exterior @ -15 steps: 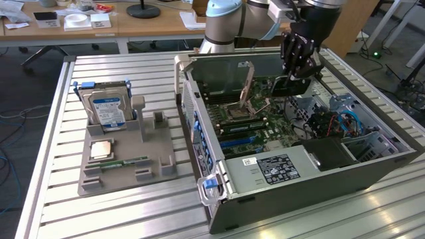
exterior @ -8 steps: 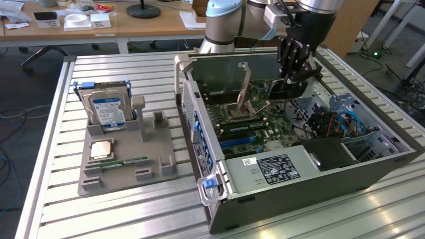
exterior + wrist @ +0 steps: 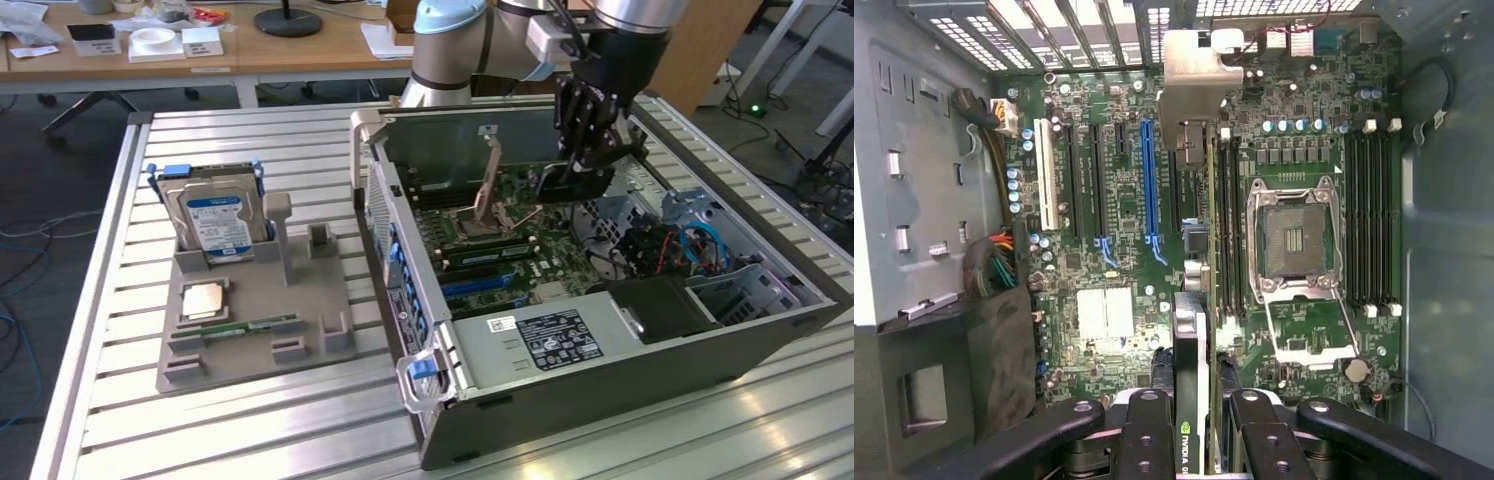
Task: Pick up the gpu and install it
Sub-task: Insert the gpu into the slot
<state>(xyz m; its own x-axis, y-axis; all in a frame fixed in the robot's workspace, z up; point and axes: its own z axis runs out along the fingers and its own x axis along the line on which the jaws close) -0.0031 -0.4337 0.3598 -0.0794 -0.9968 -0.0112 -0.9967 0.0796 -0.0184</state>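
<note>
Gripper (image 3: pixel 1192 428) clamped on the gpu (image 3: pixel 1189 340) over the motherboard (image 3: pixel 1116 225), card edge-on, face hidden.

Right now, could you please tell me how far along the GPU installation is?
Done: the gpu is picked up. In hand: the hand grips it edge-on over the motherboard inside the case. Left: it is not yet seated in a slot.

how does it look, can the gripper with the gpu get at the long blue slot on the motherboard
Probably yes. The case lies open side up, nothing stands over the blue slot, and the gripper holds the gpu edge-on just beside it.
</note>
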